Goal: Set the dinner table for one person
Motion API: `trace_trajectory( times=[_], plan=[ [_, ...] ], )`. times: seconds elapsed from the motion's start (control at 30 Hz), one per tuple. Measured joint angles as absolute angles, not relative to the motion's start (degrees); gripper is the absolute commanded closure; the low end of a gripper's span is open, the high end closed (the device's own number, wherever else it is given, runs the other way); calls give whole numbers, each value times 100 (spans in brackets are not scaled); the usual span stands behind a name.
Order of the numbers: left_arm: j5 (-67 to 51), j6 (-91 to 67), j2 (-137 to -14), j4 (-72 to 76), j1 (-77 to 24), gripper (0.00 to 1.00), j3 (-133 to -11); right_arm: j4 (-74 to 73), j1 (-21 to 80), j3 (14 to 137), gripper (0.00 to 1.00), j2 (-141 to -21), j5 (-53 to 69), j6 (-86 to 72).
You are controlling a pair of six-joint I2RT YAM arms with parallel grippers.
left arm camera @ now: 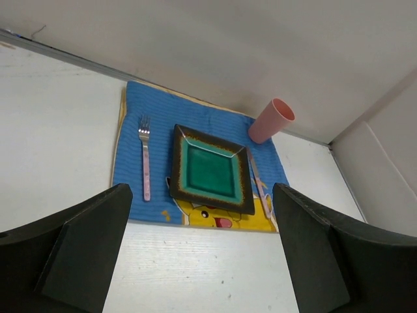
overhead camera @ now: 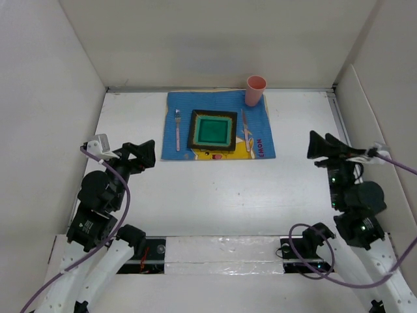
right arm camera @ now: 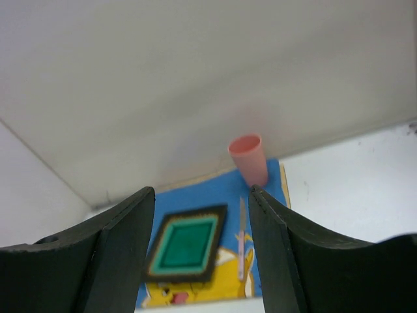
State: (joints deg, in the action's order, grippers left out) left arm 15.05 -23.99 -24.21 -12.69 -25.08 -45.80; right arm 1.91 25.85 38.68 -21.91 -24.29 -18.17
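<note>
On the white dinner table lies a blue cartoon placemat. On it sit a square green plate with a dark rim, a pink-handled fork to its left, a pink-handled knife to its right and a pink cup at the far right corner. My left gripper is open and empty, near the mat's left front corner. My right gripper is open and empty, right of the mat. The left wrist view shows the plate, fork, knife and cup. The right wrist view shows the plate, knife and cup.
White wall panels close the table at the back and on both sides. Purple cables trail from both arms at the near edge. A taped strip runs along the front between the arm bases.
</note>
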Motion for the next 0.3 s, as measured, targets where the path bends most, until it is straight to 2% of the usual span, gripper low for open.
trace_trajectory(
  times=[0.13, 0.3],
  plan=[
    [1452, -2397, -2453, -1262, -2414, 14, -4574, 84, 2585, 4032, 36, -1638, -2810, -1813],
    [1358, -2390, -2469, -1258, -2399, 13, -4550, -91, 2558, 3802, 36, -1767, -2963, -1846]
  ],
)
